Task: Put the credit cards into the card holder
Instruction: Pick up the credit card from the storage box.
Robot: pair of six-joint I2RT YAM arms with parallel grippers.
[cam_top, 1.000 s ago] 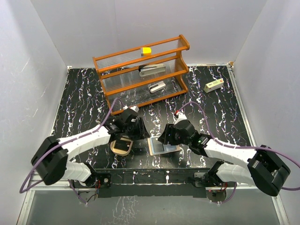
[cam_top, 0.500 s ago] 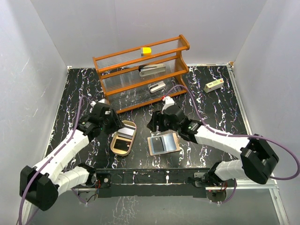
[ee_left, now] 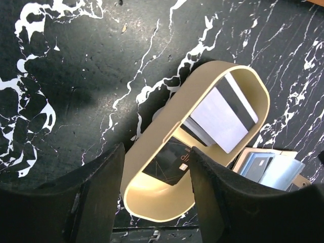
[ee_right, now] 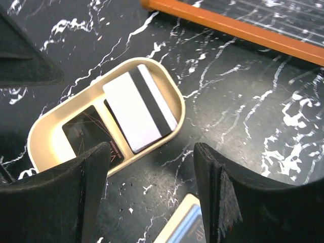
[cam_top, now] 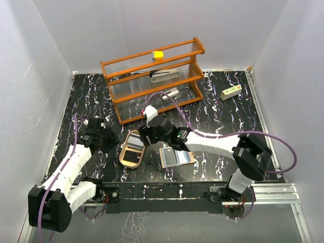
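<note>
Tan and oval, the card holder sits on the black marbled tabletop near the front edge. Two credit cards lie flat inside it: a pale card with a dark stripe at the end nearer the rack, and a black card at the other end, a strip of the tan holder showing between them.

A second ago the left pincer was down over the holder. It has since drawn off to the left, and its jaws stand apart with nothing between them. The right pincer, which was over the open wallet, has swung across and hangs above the holder, jaws likewise spread and empty.

Both arms have let go, so this reads as a drop just finished. Bluish cards still show in the wallet just beside the holder, so the task looks only partly done, with another fetch likely.
</note>
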